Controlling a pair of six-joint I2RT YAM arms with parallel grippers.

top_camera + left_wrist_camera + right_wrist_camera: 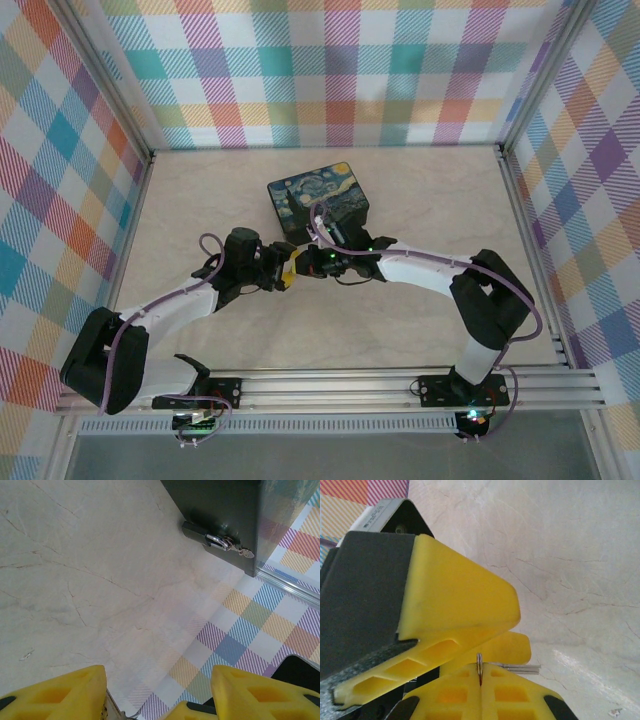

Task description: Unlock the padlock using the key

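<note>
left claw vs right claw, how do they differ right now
The left claw is open, fingers apart; the right claw is shut, pinching the key. The left claw reaches in from the left, the right claw from the right, meeting in front of the tin. Both have yellow fingers.

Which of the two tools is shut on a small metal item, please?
The right tool: its yellow fingers are pressed together on the key, whereas the left tool has its fingers standing well apart.
</note>
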